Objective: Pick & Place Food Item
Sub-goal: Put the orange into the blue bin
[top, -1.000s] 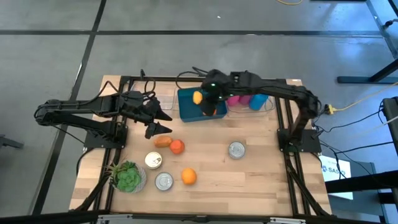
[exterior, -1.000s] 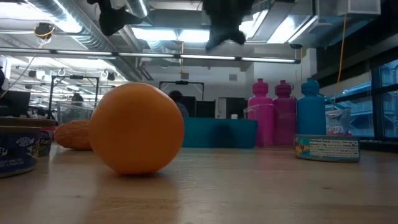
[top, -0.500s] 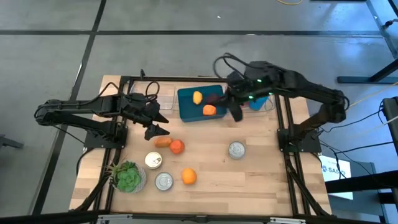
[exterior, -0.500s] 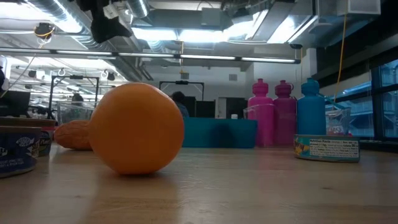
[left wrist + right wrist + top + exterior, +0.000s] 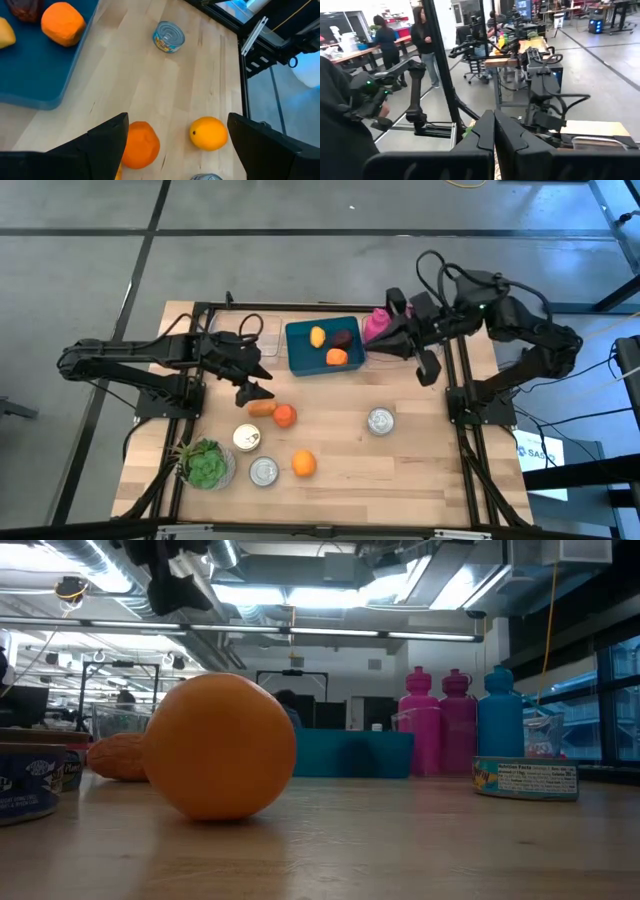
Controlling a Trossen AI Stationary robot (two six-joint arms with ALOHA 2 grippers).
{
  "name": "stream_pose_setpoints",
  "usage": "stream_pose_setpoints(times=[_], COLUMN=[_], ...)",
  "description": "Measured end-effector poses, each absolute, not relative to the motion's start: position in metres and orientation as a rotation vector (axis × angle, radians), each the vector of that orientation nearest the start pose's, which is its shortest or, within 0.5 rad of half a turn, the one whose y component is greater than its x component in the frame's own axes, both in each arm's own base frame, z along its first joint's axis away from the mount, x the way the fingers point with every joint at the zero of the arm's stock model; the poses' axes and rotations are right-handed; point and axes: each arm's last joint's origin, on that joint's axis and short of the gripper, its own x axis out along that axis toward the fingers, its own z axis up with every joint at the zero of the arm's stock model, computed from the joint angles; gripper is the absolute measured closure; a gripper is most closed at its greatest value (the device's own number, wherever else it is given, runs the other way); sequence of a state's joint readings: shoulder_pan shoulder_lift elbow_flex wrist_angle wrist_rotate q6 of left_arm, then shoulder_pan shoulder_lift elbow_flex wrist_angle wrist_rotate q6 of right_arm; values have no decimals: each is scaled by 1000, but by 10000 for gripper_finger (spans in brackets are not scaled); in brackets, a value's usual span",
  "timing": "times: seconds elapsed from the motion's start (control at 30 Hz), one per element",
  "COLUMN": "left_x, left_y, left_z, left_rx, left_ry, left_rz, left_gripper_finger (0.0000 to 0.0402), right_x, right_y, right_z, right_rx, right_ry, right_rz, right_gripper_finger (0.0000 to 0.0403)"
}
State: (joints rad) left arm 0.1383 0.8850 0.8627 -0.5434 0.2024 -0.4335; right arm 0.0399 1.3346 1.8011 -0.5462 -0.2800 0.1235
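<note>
Overhead, the left gripper (image 5: 262,379) hangs with fingers spread wide and empty above the table (image 5: 420,470), just at 12 o'clock from a brown food item (image 5: 261,408) and a red-orange fruit (image 5: 285,416). An orange (image 5: 303,464) lies at 5 o'clock from them, just right of two cans (image 5: 263,471), with a third tin (image 5: 380,421) well apart at 3 o'clock. The blue tray (image 5: 300,350) at the table's 12 o'clock edge holds a yellow piece (image 5: 317,336), a dark piece (image 5: 342,338) and an orange piece (image 5: 336,357). The right gripper (image 5: 372,345) sits beside the tray's 3 o'clock side, near a pink bottle (image 5: 379,323), fingers pressed together with nothing between them. A potted plant (image 5: 205,463) stands at 8 o'clock.
</note>
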Motion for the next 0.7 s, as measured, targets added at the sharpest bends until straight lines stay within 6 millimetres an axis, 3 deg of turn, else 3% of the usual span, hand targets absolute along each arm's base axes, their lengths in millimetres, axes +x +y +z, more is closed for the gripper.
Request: stream_pose_setpoints(times=[0.23,0.53,0.7], left_x=[179,182,187], left_y=[18,8,5], left_z=[308,286,282], left_rx=[-494,-422,-365], left_ry=[598,822,836], left_rz=[54,106,103], left_gripper_finger=[71,71,71], right_x=[238,224,211], right_y=[18,28,35], right_z=[515,502,502], right_rx=[133,170,160], right_ry=[134,305,320], right_rz=[312,344,333], right_gripper_finger=[401,401,401])
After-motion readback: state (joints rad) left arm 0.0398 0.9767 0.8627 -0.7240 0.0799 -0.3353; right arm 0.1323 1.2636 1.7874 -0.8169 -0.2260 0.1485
